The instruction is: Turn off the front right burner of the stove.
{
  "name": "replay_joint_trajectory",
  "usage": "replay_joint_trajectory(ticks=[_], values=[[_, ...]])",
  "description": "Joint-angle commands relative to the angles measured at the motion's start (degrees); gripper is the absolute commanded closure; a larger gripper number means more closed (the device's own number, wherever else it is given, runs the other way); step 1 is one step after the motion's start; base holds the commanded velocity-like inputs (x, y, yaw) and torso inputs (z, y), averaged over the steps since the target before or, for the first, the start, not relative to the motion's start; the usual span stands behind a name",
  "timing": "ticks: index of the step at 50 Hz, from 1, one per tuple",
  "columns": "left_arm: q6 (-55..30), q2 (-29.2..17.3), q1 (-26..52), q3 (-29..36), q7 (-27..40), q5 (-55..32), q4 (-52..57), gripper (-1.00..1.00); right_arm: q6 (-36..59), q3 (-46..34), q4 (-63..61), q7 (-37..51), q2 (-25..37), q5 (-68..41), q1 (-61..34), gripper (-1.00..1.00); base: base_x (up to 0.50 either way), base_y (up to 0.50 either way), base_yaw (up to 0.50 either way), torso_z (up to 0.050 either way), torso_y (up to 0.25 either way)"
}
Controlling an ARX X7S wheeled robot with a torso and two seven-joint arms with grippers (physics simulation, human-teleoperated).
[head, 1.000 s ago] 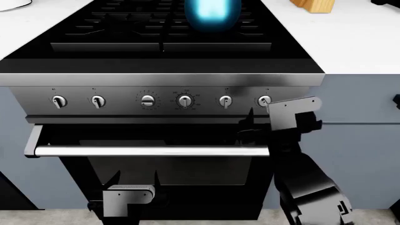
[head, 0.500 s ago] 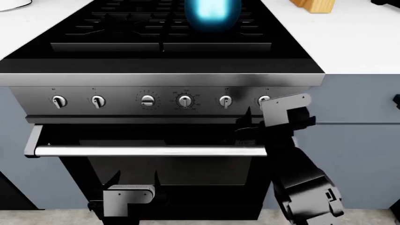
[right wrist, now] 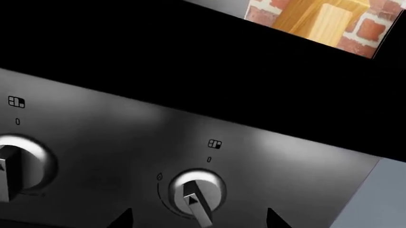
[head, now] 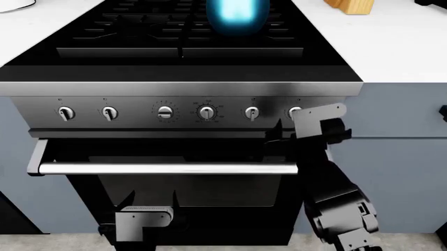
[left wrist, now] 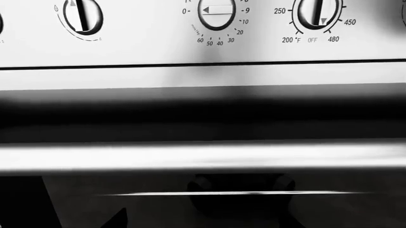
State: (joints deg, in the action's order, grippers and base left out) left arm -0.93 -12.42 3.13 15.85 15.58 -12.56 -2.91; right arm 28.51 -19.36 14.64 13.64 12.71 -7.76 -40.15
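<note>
The stove (head: pixel 181 94) fills the head view, with a black grated cooktop and six silver knobs on its steel panel. My right gripper (head: pixel 285 130) is at the rightmost knob (head: pixel 295 111), partly covering it. In the right wrist view that knob (right wrist: pixel 197 192) lies between my spread fingertips (right wrist: pixel 123 219), and the gripper (right wrist: pixel 198 221) is open. The knob's bar is tilted away from the 0 mark above it. My left gripper (head: pixel 140 217) hangs low before the black oven door and looks open, holding nothing. A blue glow (head: pixel 237 14) shows on the cooktop.
A long steel bar handle (head: pixel 167 168) crosses the oven door just left of my right arm, and it also crosses the left wrist view (left wrist: pixel 203 156). Grey-blue cabinets (head: pixel 398 157) flank the stove. A wooden block (head: pixel 353 5) stands on the white counter at the back right.
My right gripper has shifted a little left and closer to the rightmost knob, mostly in the first half second. The left arm has not moved.
</note>
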Motion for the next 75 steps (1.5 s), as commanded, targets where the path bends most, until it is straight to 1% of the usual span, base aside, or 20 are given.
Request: replay_joint_trajectory(ticks=[1,24,25,60,75], values=[[0.0,-0.1,0.2,0.2,0.3,-0.2,-0.2,-1.00,-2.1,-0.1,3.6,-0.1,-0.6,-0.1,-1.3,-1.00,0.00,0.00,0.00,0.000,0.000],[0.0,-0.5,0.4,0.7,0.6,-0.7,-0.3,-1.00,-2.4,-0.8,4.0,0.0,-0.3,-0.3,-1.3,-1.00,0.00,0.00,0.00,0.000,0.000],[0.0,-0.5,0.4,0.7,0.7,-0.7,-0.3,-1.00,-2.3,-0.8,3.9,0.0,-0.3,-0.3,-1.3,1.00,0.00,0.00,0.00,0.000,0.000],[0.0,-1.0,0.5,1.5,1.4,-1.2,-0.1,-1.00,-4.2,-2.0,4.4,-0.2,0.2,-0.5,-0.9,1.00,0.00,0.00,0.00,0.000,0.000],[-0.2,-1.2,0.4,1.9,1.8,-1.4,0.2,-1.00,-6.5,-2.7,5.4,-0.8,0.4,-0.5,-1.0,1.00,0.00,0.00,0.00,0.000,0.000]])
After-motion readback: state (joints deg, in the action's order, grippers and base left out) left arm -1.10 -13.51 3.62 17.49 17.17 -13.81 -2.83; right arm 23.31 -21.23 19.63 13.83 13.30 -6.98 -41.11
